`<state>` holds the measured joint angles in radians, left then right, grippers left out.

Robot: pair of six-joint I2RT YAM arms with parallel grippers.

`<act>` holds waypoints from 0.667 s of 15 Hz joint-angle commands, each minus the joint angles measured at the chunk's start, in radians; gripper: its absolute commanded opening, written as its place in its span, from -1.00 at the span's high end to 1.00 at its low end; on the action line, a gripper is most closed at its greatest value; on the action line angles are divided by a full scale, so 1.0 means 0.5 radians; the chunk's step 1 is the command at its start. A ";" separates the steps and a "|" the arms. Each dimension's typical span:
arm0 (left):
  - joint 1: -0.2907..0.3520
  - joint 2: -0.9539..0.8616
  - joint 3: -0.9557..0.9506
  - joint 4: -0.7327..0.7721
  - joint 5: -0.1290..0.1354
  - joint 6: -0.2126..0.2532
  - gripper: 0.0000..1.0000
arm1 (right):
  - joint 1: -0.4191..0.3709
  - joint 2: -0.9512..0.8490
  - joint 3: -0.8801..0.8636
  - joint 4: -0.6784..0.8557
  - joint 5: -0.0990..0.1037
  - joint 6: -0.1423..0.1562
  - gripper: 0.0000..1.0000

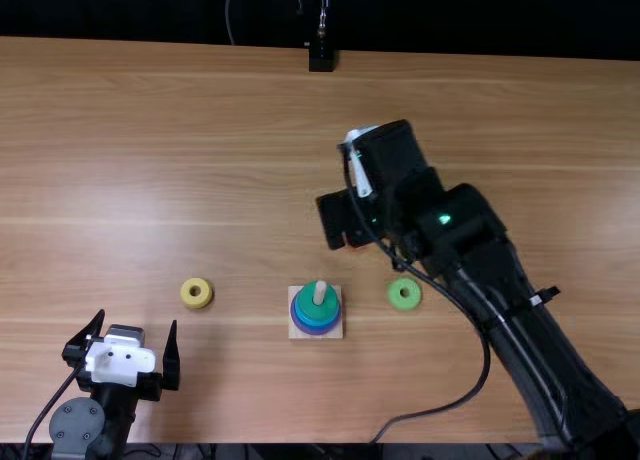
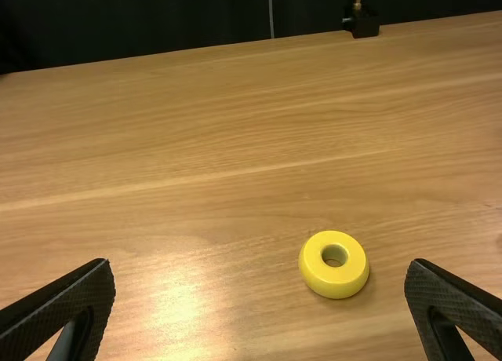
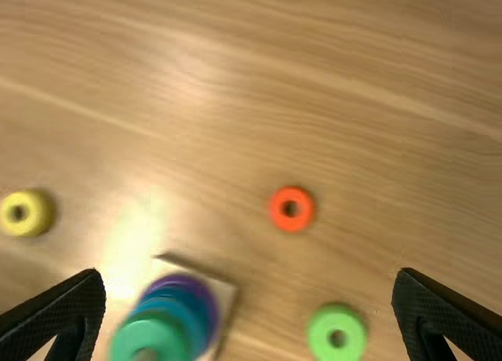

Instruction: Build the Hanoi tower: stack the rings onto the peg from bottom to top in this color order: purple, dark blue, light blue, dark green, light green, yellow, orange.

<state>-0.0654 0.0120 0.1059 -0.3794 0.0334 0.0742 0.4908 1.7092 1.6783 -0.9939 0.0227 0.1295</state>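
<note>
Top view, taking the far edge as 12: the stack [image 1: 316,312] on its wooden base [image 1: 299,331] runs purple, blue, then dark green up top, peg [image 1: 320,292] poking through. Yellow ring [image 1: 196,302] sits at 9 o'clock from it, light green ring [image 1: 404,305] at 3. Right gripper [image 1: 340,220] hangs around 1, hiding most of the orange ring [image 1: 356,247]; a cable [image 1: 488,358] loops at 4. Left gripper [image 1: 137,320] is at 8 from the yellow.

Left wrist view: chunky yellow ring, hole up; fingers wide apart.

Right wrist view: fingers spread too, little orange ring flat on the table [image 3: 235,102].
</note>
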 commanded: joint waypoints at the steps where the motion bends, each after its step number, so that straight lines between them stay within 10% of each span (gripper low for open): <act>1: 0.005 -0.024 -0.212 -0.169 0.011 0.014 -1.00 | -0.064 -0.007 -0.151 -0.002 0.028 0.013 -1.00; 8: 0.005 -0.024 -0.212 -0.169 0.014 0.014 -1.00 | -0.288 -0.059 -0.890 0.255 0.021 0.021 -1.00; 10: 0.005 -0.024 -0.212 -0.169 0.011 0.014 -1.00 | -0.356 -0.068 -1.056 0.484 0.017 0.190 -1.00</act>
<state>-0.0654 0.0116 0.1059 -0.3790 0.0334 0.0750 0.3290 1.7081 1.1675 -0.7490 0.0223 0.1745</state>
